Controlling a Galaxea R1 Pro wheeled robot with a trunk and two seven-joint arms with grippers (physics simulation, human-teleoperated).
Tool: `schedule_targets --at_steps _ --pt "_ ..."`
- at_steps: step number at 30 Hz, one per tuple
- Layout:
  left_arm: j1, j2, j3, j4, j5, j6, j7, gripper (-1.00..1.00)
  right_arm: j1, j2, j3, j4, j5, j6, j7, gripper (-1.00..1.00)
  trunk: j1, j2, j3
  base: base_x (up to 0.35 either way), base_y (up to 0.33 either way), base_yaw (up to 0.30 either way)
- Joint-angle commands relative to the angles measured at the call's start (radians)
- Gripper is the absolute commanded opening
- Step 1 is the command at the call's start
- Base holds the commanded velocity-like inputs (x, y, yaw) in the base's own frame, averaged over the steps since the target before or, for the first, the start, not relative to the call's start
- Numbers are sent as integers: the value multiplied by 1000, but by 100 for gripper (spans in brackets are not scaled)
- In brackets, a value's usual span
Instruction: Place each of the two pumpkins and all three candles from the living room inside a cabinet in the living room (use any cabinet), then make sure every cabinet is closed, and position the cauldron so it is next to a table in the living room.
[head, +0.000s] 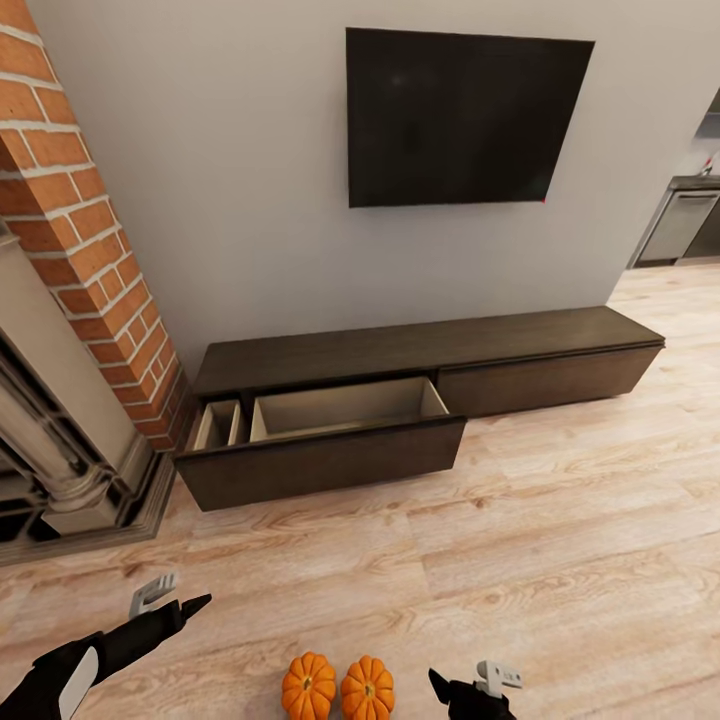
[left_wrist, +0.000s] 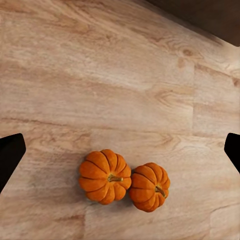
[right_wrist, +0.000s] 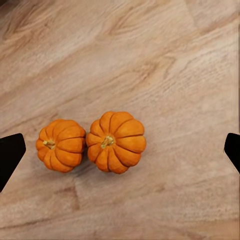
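A home living room: a black flat-screen television (head: 468, 118) hangs on a pale grey wall above a long, low dark-brown wood media cabinet (head: 420, 390) (1 drawer pulled open), beside a red-brick fireplace surround (head: 85, 250), over light wood plank flooring (head: 560, 540).

Bright even light, faint soft shadows — sharp, wide-angle edge stretch

Pale wood floor (head: 560, 520); wall television (head: 460, 118); brick fireplace (head: 85, 260)
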Motion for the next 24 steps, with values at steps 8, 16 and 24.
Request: schedule_targets --at_steps 8,16,24 --pt "-1 2 5 0 6 18 -1 100 -1 -1 8 3 -10 -22 2 100 31 -57 -26 0 0 0" --pt "-1 42 3 0 6 26 -142 100 -1 -1 9 3 -9 -23 3 100 61 -113 -51 -20 0 0" --pt "-1 55 3 0 7 39 -170 100 -1 -1 9 3 -9 -24 4 100 92 -169 -76 -213 75 0"
